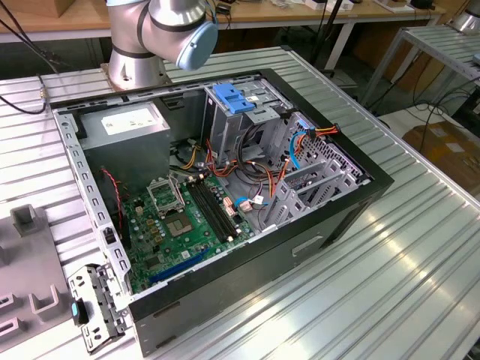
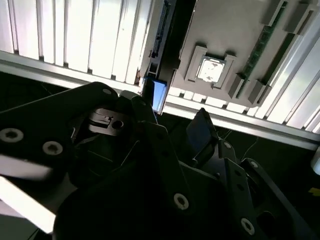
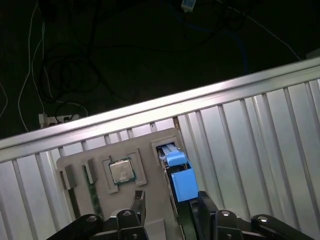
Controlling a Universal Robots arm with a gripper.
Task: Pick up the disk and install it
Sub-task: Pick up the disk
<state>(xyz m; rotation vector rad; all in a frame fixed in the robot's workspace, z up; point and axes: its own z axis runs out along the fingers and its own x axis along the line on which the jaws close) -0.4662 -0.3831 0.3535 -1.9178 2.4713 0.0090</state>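
We had the gripper [image 3: 170, 200] poised over the disk [image 3: 181, 179], nothing gripped yet.
Its jaws stood apart in the first wrist view. The disk stood on edge in a slot of the grey holder [image 3: 150, 150], beside a processor chip [image 3: 120, 171], on the ribbed metal table [image 3: 250, 140]; we judged it was parked upright so that the fingers [image 3: 138, 202] could close on its flat sides.

Open table [image 3: 260, 140] flanked the disk [image 3: 181, 182] on one side; the grey fixture's [image 3: 135, 152] chip pocket [image 3: 121, 171] crowded the other.
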